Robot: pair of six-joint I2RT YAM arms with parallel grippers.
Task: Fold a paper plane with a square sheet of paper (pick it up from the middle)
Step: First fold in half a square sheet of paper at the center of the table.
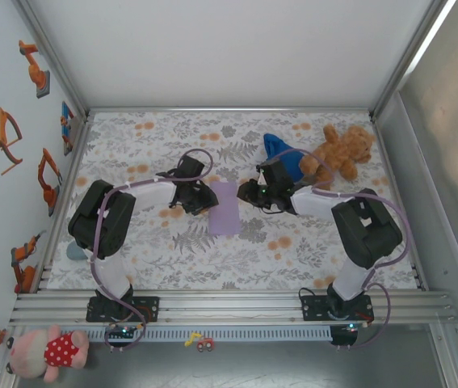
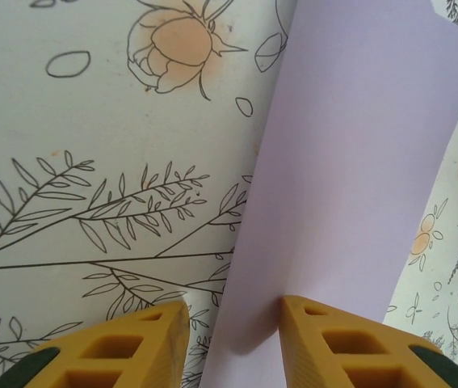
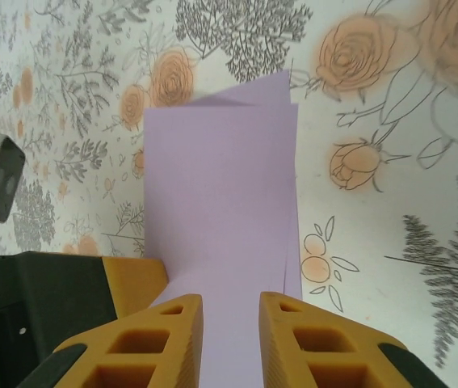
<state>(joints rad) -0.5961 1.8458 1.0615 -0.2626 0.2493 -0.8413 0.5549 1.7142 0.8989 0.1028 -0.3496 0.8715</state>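
The lavender sheet of paper [image 1: 224, 208] lies on the flowered table as a narrow upright rectangle, folded in half. In the right wrist view its far end shows two slightly offset layers [image 3: 220, 186]. My left gripper [image 1: 199, 199] is at the paper's left edge and open. In the left wrist view that edge [image 2: 358, 162] runs through the gap [image 2: 233, 323], with one finger [image 2: 325, 339] resting on the paper. My right gripper [image 1: 247, 194] is at the right edge, open [image 3: 230, 323], hovering low over the paper with both fingers above it.
A brown teddy bear [image 1: 338, 152] and a deep blue cloth [image 1: 281, 155] lie at the back right, just behind the right gripper. A pink soft toy [image 1: 47, 352] sits off the table at the front left. The left gripper's finger [image 3: 132, 279] shows beside the right fingers.
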